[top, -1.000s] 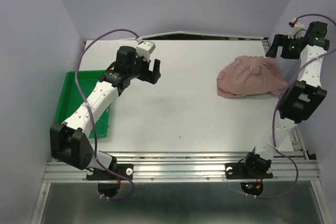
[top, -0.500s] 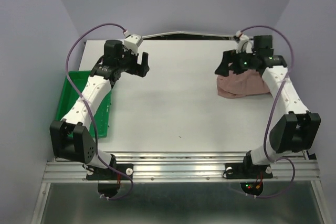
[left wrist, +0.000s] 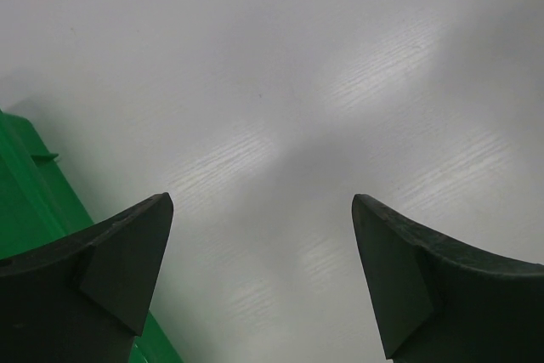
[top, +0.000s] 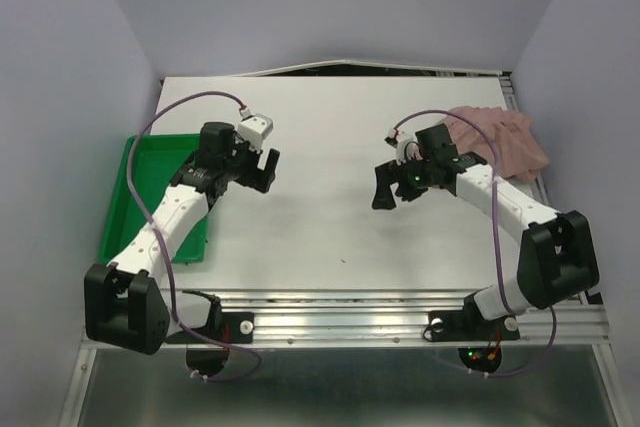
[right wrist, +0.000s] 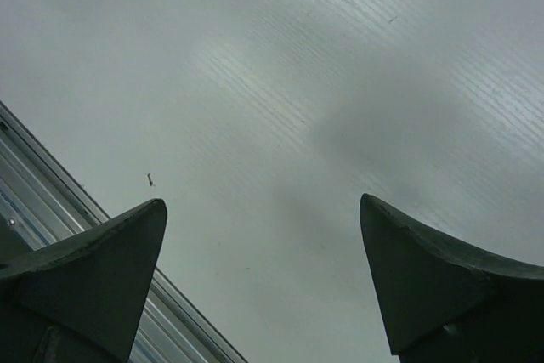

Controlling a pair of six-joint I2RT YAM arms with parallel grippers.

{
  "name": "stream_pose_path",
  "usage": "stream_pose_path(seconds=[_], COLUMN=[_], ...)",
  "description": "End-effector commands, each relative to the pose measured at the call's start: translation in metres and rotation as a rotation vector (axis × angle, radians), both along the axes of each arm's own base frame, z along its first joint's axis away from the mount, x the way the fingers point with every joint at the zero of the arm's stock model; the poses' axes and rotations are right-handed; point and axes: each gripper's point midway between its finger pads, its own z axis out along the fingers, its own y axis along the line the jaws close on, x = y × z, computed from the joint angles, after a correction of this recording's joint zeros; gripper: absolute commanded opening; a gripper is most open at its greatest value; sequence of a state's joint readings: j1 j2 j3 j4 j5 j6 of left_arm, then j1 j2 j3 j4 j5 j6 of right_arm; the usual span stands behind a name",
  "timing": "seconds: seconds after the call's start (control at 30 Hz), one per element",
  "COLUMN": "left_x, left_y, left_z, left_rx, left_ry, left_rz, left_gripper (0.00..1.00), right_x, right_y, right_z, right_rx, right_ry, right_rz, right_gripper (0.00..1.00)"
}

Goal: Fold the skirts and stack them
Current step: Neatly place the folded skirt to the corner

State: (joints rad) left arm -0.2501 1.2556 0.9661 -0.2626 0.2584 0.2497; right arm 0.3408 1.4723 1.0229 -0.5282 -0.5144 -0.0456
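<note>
Dusty-pink skirt point(top: 505, 139) – the only one of the skirts I can see from here – lies in a loose, unfolded heap at the far right corner of the table point(top: 320, 227), its longer run going roughly left to right along that far edge. The right arm's forearm crosses in front of its near-left part, so the hem there is hidden.

The right gripper point(top: 392, 190) hovers toward the table's middle with its jaws spread wide and nothing between them; its wrist view shows only bare tabletop and the near rail. It points away from the cloth: the skirt sits behind it, farther back and off to its right.

The left gripper point(top: 263, 169) hangs just right of the green tray point(top: 140, 172), jaws likewise parted and empty, well apart from the skirt across the whole table.

By my reckoning the right arm is plainly the nearer one – it would have to swing back toward the far right corner and meet the heap across its short side.
</note>
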Motion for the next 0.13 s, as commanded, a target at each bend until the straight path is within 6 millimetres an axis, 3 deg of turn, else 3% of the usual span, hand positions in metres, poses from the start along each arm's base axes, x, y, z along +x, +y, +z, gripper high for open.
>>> stream_pose_path(seconds=[0.0, 0.1], left_x=[-0.0038, -0.0086], left_y=[0.0, 0.0011], left_z=[0.0183, 0.0131], left_rx=[0.027, 0.044], left_ry=[-0.117, -0.115], left_rz=[-0.019, -0.015], left_gripper=[0.99, 0.99], right_x=[0.0227, 0.0212], right_y=[0.0005, -0.0001], right_z=[0.0251, 0.0267], right_rx=[0.024, 0.026], right_ry=[-0.151, -0.153], right_rz=[-0.039, -0.043], right_gripper=[1.0, 1.0])
